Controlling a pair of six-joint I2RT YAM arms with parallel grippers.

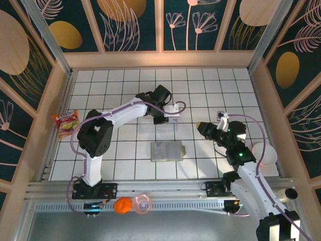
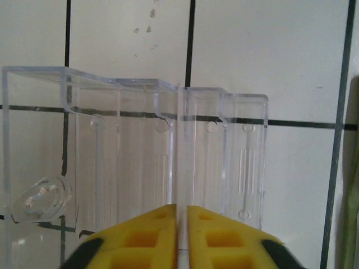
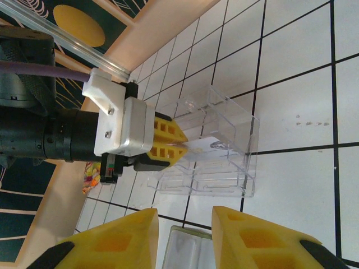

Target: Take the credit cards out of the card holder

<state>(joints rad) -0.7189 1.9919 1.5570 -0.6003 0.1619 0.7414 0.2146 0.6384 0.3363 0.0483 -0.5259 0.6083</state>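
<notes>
White-tiled counter point(image 1: 125, 90) with dark grout, wooden walls around. Olive-green bifold card holder point(image 1: 166, 150) lies open and flat at mid-counter, pale beige inside facing up. Clear plastic tray point(image 1: 148, 128) with compartments sits just beyond it, at its 11 o'clock. My left pincer point(image 1: 161, 119) hangs over the tray, yellow fingers point(image 2: 146, 235) pinched nearly together on a thin pale grey-white credit card point(image 3: 201, 145), which reaches into the tray. My right pincer point(image 3: 185, 214) stands partly open, gripping nothing, at the card holder's 2 o'clock, above the counter.
</notes>
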